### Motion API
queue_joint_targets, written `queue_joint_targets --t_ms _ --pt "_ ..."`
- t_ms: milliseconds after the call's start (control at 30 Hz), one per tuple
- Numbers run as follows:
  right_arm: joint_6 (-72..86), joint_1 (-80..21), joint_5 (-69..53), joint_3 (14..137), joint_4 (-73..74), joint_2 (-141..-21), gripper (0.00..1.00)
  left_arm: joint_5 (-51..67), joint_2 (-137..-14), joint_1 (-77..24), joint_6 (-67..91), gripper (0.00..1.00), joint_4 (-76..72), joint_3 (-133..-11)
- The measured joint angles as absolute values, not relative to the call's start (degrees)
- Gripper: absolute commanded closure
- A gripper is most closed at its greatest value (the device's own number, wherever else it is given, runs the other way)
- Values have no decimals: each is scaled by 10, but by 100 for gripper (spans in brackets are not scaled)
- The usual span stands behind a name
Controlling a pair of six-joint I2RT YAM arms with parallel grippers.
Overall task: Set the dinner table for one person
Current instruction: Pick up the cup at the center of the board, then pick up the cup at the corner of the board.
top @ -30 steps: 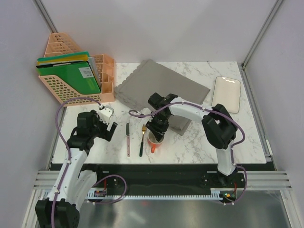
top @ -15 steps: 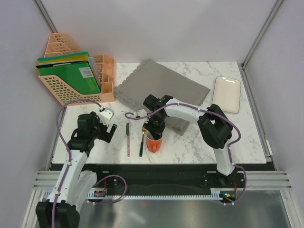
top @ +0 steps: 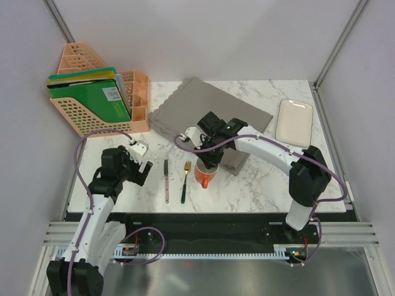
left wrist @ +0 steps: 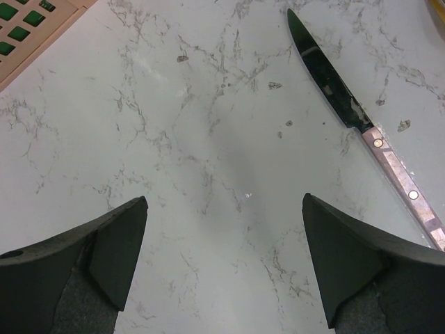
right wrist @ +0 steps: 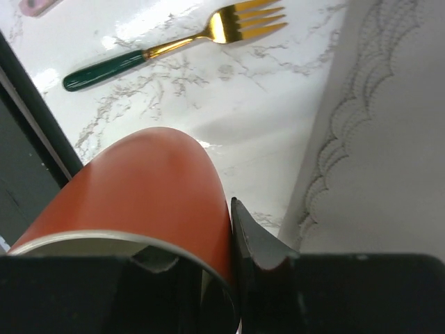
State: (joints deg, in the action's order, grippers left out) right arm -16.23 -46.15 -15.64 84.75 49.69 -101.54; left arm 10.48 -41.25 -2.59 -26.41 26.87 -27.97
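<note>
The white marble dinner table (top: 259, 185) holds a grey scallop-edged placemat (top: 210, 111) at the back and a white rectangular plate (top: 294, 122) at the far right. My right gripper (top: 208, 161) is shut on the rim of an orange cup (top: 205, 176), beside the placemat's near corner. In the right wrist view, one finger (right wrist: 257, 243) presses the cup's (right wrist: 146, 188) outer wall and the other is inside. A gold fork (top: 185, 182) with a green handle and a pink-handled knife (top: 166, 180) lie left of the cup. My left gripper (top: 141, 166) is open and empty, left of the knife (left wrist: 348, 104).
A peach mesh desk organiser (top: 99, 95) with green folders stands at the back left; its corner shows in the left wrist view (left wrist: 28, 28). The table's dark near edge runs well in front of the cup. The fork (right wrist: 174, 45) and placemat (right wrist: 389, 139) show in the right wrist view.
My right arm has swung its elbow out to the right and carried the orange cup slightly right and back, towards the placemat's corner. The left arm has barely moved.
</note>
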Motion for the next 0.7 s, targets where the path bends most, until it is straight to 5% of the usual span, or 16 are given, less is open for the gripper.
queue_joint_targets --t_ms 700 --pt "-111 -176 -14 922 423 -1067 100 105 -409 -26 -264 0 269 -277"
